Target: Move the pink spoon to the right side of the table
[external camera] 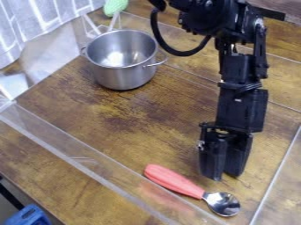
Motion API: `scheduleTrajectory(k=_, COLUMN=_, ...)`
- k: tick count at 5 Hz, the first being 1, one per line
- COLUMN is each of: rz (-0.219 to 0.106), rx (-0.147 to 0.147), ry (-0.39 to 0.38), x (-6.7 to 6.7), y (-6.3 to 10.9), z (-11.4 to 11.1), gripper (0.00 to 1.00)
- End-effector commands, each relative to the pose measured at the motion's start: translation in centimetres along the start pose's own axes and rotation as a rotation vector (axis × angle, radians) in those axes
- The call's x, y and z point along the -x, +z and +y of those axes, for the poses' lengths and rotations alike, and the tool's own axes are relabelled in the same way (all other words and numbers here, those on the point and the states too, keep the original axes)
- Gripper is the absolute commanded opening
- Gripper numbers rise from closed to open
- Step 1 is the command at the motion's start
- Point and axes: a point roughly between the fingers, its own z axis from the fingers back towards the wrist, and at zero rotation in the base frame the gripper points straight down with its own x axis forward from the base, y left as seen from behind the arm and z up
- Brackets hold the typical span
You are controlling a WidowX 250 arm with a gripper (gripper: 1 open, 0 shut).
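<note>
Pink spoon point(188, 188) lies flat on the table point(129, 123) near the front edge, toward the lower right of the view, salmon handle pointing up-left, shiny metal bowl at the lower right end, close to the clear acrylic wall point(70, 163) along the front. Gripper point(219, 172) hangs just above and behind the spoon, pointing straight down, black fingers close together with nothing between them; can't tell for sure if the tips are fully closed or a slit apart, too dark. It is not touching the spoon, small gap between fingertips and the handle-bowl junction. Black arm point(241, 79) rises up from the gripper to the top of the view with cables looped around it. Metal pot point(121, 58) with side handles sits at the back left, well apart from the spoon, looks empty inside. Green object point(114, 7) just behind the pot, partly cut off. Cloth point(35, 26) bunched at far left.
</note>
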Motion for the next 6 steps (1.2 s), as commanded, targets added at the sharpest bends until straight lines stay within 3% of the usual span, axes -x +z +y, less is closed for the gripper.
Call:
scheduleTrajectory(k=1, rz=-0.011, rx=0.003, ry=0.064, x=1.2, y=-0.4, z=-0.6, gripper=1.00)
scheduleTrajectory(k=2, rz=-0.020, rx=-0.008, ry=0.096, x=1.2, y=0.3, z=-1.5, gripper=1.00)
scheduleTrajectory(k=4, rz=0.017, rx=-0.008, ry=0.070, x=0.0, y=1.4, z=-1.8, gripper=1.00)
scheduleTrajectory(k=6, rz=0.040, rx=-0.056, ry=0.149, x=0.1, y=4.5, z=-3.9, gripper=1.00)
